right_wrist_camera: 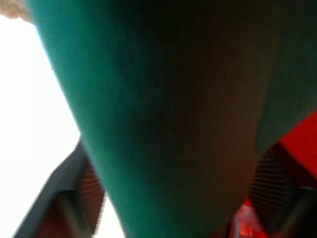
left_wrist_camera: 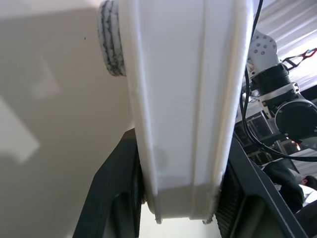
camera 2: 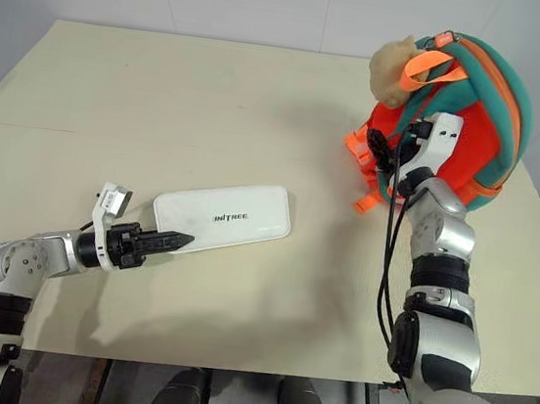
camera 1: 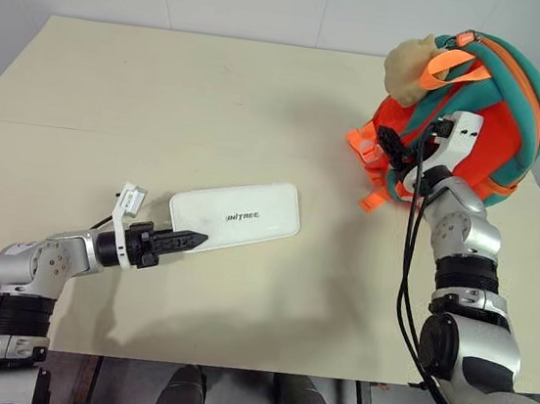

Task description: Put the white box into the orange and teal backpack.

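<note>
Left gripper (camera 1: 178, 242): nearest to you, at the table's near left. Its two black fingers are clamped on the near left end of the white box, one pad on each face, as your left wrist view confirms.

White box (camera 1: 239, 217): flat case, lettering upward, just left of the table's middle. Your gripper holds its near left end. Its long axis runs from that held end toward the right and slightly away from you, so the free end points roughly at the backpack but stays well apart from it.

Table (camera 1: 164, 100): pale, matte top; the far left half is bare.

Right gripper (camera 1: 388, 143): reaches to the far right and sits against the backpack's front. In your right wrist view a teal strap (right_wrist_camera: 163, 124) lies between the fingers; you cannot tell whether they are pinching it.

Orange and teal backpack (camera 1: 494, 141): stands at the far right corner, straps facing you.

Plush toy (camera 1: 411, 70): tan, at the backpack's upper left.
</note>
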Controlling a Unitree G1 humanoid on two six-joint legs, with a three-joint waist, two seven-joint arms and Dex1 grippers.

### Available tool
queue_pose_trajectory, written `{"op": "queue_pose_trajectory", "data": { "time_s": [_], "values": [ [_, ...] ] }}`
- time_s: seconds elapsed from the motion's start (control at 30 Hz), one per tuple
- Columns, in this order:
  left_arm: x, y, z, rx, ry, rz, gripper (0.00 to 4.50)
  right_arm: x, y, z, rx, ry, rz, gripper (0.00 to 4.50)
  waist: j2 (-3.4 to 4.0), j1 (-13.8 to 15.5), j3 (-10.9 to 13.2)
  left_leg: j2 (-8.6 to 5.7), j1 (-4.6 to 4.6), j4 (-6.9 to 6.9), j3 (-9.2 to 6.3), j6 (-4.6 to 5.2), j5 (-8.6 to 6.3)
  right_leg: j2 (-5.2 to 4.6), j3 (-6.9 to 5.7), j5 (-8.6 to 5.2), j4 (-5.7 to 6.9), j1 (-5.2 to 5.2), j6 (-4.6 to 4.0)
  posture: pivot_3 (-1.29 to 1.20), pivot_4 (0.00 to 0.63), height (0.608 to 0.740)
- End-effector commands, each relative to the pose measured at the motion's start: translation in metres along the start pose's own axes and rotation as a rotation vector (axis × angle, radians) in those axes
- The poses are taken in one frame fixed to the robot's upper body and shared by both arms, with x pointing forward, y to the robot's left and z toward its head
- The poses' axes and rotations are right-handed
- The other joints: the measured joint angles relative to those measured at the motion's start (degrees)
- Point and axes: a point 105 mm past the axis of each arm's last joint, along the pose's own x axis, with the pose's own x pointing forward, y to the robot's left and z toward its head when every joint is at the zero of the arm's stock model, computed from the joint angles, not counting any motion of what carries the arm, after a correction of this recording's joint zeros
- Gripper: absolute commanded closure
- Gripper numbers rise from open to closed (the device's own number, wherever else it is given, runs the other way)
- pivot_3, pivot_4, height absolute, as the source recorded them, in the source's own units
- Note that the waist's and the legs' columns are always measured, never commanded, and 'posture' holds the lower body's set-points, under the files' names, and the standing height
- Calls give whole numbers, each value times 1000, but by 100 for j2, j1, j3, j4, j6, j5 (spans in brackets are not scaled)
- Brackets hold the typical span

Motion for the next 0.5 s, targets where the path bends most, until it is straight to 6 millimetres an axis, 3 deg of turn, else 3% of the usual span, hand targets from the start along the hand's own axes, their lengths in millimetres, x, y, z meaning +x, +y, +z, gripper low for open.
{"op": "queue_pose_trajectory", "data": {
  "time_s": [0.03,0.23,0.4,0.5],
  "values": [
    [3,-10,12,50,-36,-43,3048,5,8,11,6,-70,26,2226,0,-11,0,0,0,0,0,0,0,0,0,0,1,0,0,0,150,740],
    [0,-8,14,52,-60,-22,3048,2,27,7,34,-82,158,4200,1,-32,1,1,5,1,-2,-3,2,3,0,0,15,-1,0,0,150,740],
    [-13,-9,25,71,-112,5,3048,-6,58,13,94,-59,365,4358,2,-34,1,1,6,3,-2,-4,4,3,0,-1,20,-1,0,0,150,740],
    [-29,-14,34,94,-160,1,3048,-27,99,22,153,-12,622,4358,3,-37,2,3,5,0,-3,-4,4,4,0,-1,20,-5,0,0,150,740]
  ]
}}
